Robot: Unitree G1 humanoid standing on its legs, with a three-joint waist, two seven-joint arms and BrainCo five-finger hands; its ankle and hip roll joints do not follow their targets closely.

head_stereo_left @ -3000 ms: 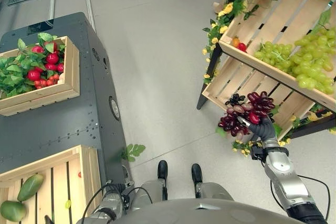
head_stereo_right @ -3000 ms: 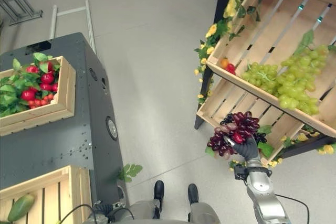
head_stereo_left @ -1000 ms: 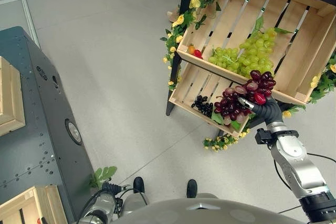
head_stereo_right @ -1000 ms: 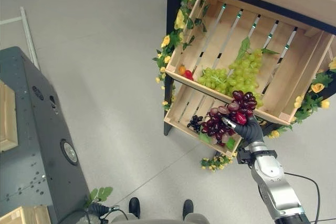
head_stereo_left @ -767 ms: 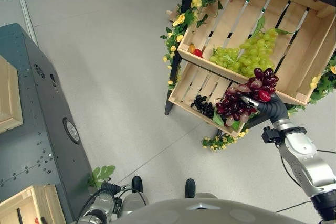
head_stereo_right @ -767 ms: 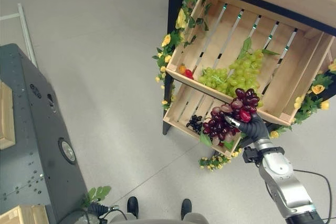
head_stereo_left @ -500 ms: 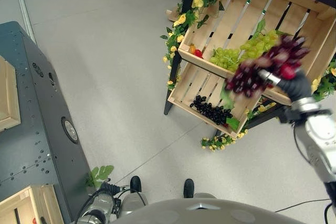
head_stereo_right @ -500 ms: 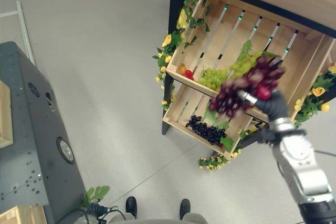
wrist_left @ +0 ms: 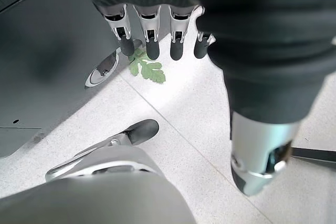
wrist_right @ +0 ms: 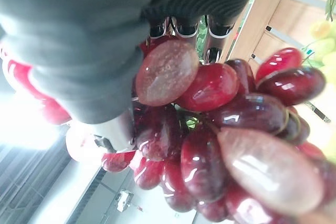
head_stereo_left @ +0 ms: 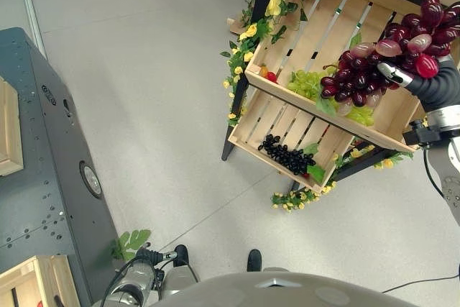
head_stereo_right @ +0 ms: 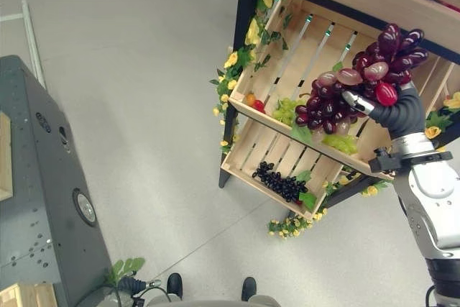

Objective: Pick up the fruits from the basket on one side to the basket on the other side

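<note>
While the right robot hand (head_stereo_right: 394, 114) has its fingers wrapped round the red grapes (head_stereo_right: 352, 91), the bunch hangs right above the upper crate (head_stereo_right: 302, 48), so it just needs lowering.

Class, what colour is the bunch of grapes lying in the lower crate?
Black grapes; clearest in the left eye view.

1 bunch red grapes (head_stereo_right: 356, 91); 1 bunch green grapes (head_stereo_left: 309, 83), partly hidden; 1 bunch black grapes (head_stereo_left: 286, 154). 2 slatted crates on rack: upper (head_stereo_left: 316, 30), lower (head_stereo_left: 267, 121). 2 small fruits (head_stereo_left: 268, 74) in upper crate corner: 1 red, 1 orange.
</note>
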